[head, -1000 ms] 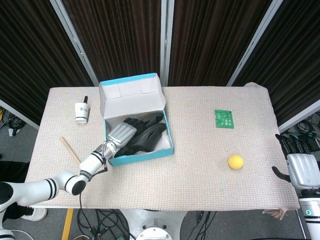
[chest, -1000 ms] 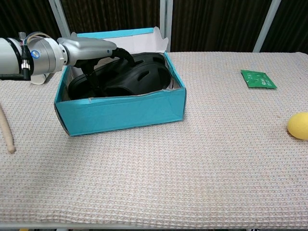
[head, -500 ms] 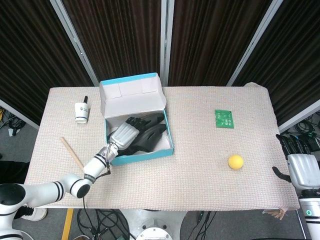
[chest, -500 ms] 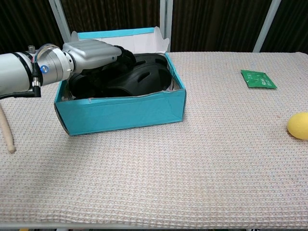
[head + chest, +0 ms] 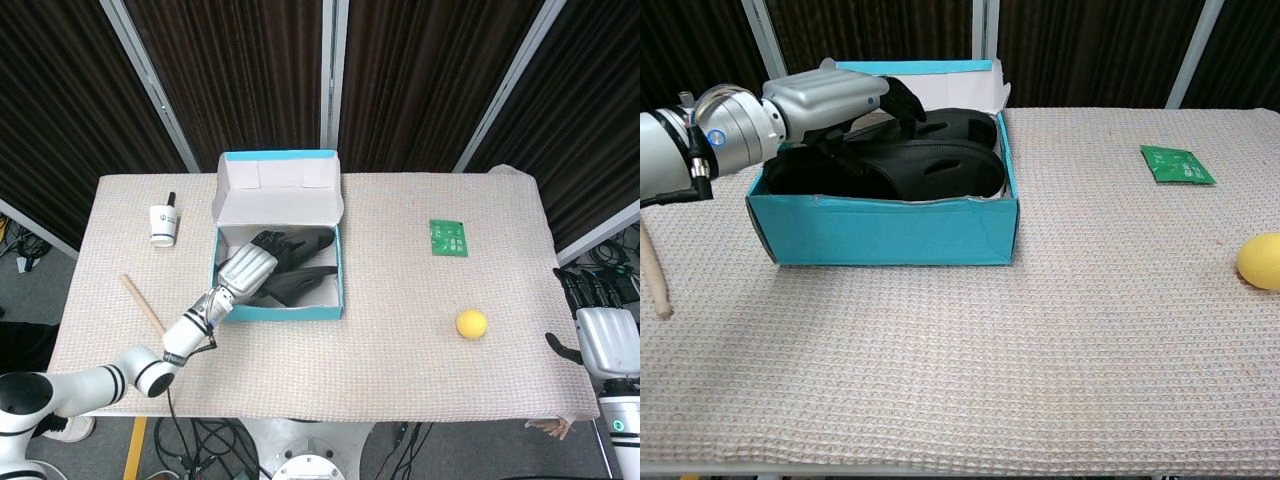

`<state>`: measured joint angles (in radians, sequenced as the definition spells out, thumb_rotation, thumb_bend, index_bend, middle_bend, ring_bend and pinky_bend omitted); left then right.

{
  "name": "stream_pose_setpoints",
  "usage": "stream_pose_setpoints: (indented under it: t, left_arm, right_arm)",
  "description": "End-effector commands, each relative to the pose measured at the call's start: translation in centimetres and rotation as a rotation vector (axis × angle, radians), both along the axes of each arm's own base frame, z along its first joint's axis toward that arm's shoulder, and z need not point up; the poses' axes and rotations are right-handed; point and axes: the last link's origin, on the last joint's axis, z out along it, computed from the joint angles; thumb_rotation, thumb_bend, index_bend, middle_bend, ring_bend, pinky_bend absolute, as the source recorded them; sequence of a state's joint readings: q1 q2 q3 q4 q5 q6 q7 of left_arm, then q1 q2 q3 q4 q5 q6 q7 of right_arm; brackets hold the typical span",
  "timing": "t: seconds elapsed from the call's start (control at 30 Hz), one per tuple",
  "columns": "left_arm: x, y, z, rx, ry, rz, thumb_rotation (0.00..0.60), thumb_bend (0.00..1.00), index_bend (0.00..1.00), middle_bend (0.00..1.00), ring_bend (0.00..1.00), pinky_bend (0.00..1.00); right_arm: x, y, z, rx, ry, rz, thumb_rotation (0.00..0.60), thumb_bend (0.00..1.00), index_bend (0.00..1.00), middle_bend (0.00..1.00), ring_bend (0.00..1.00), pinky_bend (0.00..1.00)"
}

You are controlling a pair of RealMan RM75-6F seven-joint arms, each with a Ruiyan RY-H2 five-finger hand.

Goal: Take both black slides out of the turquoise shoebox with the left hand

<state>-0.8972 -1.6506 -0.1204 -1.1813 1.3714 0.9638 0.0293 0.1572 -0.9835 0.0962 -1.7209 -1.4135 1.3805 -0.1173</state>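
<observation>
We see the turquoise shoebox [image 5: 280, 312] sitting on the woven table cover [image 5: 400, 380] with its lid flap standing up at the back. Both black slides [image 5: 930, 170] lie inside it, side by side. The left hand [image 5: 247, 268] reaches over the box's near-left corner, its dark fingers [image 5: 902, 98] extended over the slides; we cannot tell whether they grip a slide or only rest on one. The right hand [image 5: 603, 335] waits off the table's right edge, holding nothing, fingers apart and pointing up. Left of the box stand a small white paper cup with a black-tipped object by it and, nearer the front edge, a wooden stick [image 5: 142, 302]. To the right lie a green packet and a yellow ball [image 5: 471, 323], well apart from the box
</observation>
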Motion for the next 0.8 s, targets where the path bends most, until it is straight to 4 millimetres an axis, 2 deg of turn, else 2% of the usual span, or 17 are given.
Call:
stream_pose_setpoints:
  t: [0.03,0.17,0.23,0.3,0.37,0.47,0.63,0.8]
  left_arm:
    - [-0.3,0.2,0.8,0.01,-0.066,0.015,0.6,0.41,0.53,0.17,0.06,0.12]
    - [-0.5,0.3,1.4,0.011,-0.141,0.043,0.6,0.41,0.53,0.18,0.06,0.12]
    - [-0.6,0.3,1.6,0.025,-0.177,0.05,0.6,0.42,0.53,0.22,0.1,0.13]
    - [-0.7,0.4,1.8,0.031,-0.216,0.061,0.6,0.43,0.53,0.28,0.16,0.16]
    - [-0.7,0.4,2.1,0.038,-0.257,0.068,0.6,0.45,0.55,0.39,0.28,0.22]
    - [-0.6,0.5,2.7,0.037,-0.295,0.079,0.6,0.45,0.56,0.49,0.38,0.24]
    - [0.3,1.0,4.4,0.073,-0.349,0.061,0.6,0.45,0.56,0.49,0.38,0.24]
    - [2.3,0.9,5.5,0.062,-0.4,0.014,0.6,0.45,0.56,0.49,0.38,0.24]
  right_arm:
    - [0.0,0.0,0.0,0.001,0.0,0.0,0.6,0.1,0.06,0.12,0.05,0.12]
    - [0.1,0.0,0.0,0.002,0.0,0.0,0.6,0.1,0.06,0.11,0.05,0.12]
    - [0.1,0.0,0.1,0.001,0.0,0.0,0.6,0.1,0.06,0.11,0.05,0.12]
    - [0.1,0.1,0.1,0.0,-0.001,0.0,0.6,0.1,0.06,0.11,0.05,0.12]
    - [0.0,0.1,0.2,-0.001,-0.002,0.0,0.6,0.1,0.06,0.11,0.05,0.12]
    - [0.0,0.1,0.2,-0.001,-0.001,0.001,0.6,0.1,0.06,0.11,0.05,0.12]
    - [0.1,0.0,0.2,-0.003,0.0,0.005,0.6,0.1,0.06,0.11,0.05,0.12]
    - [0.2,-0.1,0.3,-0.003,0.004,0.007,0.6,0.1,0.06,0.11,0.05,0.12]
